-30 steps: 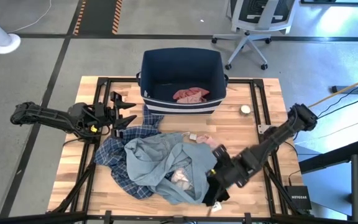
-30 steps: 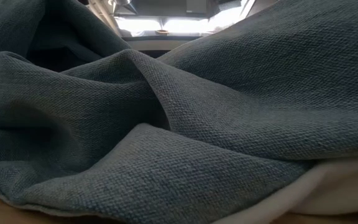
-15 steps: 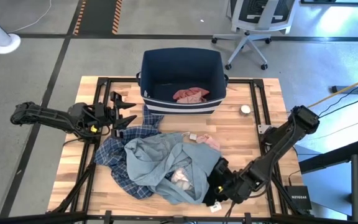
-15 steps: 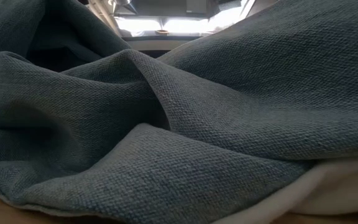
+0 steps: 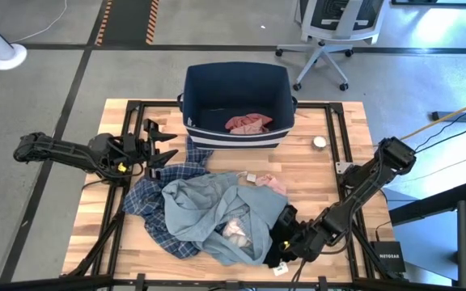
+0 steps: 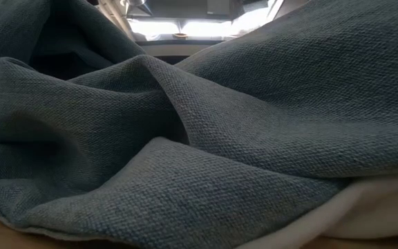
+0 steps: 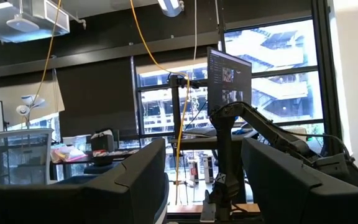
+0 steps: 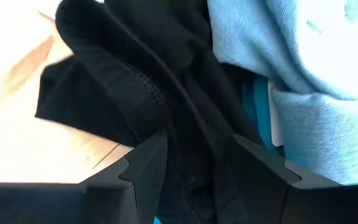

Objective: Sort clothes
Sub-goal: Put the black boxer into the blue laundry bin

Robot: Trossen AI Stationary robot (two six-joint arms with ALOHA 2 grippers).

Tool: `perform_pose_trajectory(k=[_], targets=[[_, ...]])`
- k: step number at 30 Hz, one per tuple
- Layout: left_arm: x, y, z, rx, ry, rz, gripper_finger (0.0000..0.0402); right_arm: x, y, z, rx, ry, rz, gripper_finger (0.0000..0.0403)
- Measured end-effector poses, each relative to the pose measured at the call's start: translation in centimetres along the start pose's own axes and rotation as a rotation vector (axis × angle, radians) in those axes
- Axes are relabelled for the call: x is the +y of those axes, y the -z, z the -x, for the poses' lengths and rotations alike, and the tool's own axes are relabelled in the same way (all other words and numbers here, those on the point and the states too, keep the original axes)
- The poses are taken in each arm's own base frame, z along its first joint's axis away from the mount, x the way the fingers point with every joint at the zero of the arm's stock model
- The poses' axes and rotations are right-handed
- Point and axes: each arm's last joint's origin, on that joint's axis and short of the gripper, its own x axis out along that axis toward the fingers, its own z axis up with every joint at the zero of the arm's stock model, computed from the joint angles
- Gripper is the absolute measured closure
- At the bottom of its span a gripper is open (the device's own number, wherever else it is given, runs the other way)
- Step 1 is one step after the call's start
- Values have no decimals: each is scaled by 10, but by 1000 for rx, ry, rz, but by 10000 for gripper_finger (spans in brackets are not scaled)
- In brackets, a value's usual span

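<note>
The clothes lie in a pile at the table's middle. A large light grey-blue garment (image 5: 209,206) is on top, and it fills the low view (image 6: 199,138). A blue-and-white plaid shirt (image 5: 154,206) lies under its left side. A pink piece (image 5: 271,183) lies at its far right. A black piece (image 5: 275,249) lies at the pile's near right edge. My right gripper (image 5: 280,241) is open and low over that black piece (image 8: 135,74). My left gripper (image 5: 167,147) is open and empty at the table's left, beside the plaid shirt. My right gripper's open fingers (image 8: 148,165) stand on either side of a ridge of the black piece (image 8: 194,155). They come slanting down from the table's right. The piece lies on the table against the grey-blue garment. I cannot tell whether the fingers touch it.
A navy fabric bin (image 5: 237,74) with white stripes stands at the far middle and holds a pink piece (image 5: 247,123). A small white round object (image 5: 319,142) lies at the far right. Bare wood shows at the far right and near left of the table.
My right gripper has gone toward the table's near edge and down, to the black piece at the pile's near right edge. The clothes have not moved.
</note>
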Motion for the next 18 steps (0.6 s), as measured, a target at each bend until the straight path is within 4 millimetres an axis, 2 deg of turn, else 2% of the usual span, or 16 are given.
perform_pose_trajectory(k=[11, 14, 18], targets=[[0, 0, 0, 0, 0, 0, 194, 3, 8, -9, -20, 12, -7, 215], [0, 1, 0, 12, 2, -3, 194, 3, 10, -10, -11, 11, 2, 232], [-1, 7, 1, 73, 13, -24, 194, 1, 10, -10, -9, 13, 16, 272]])
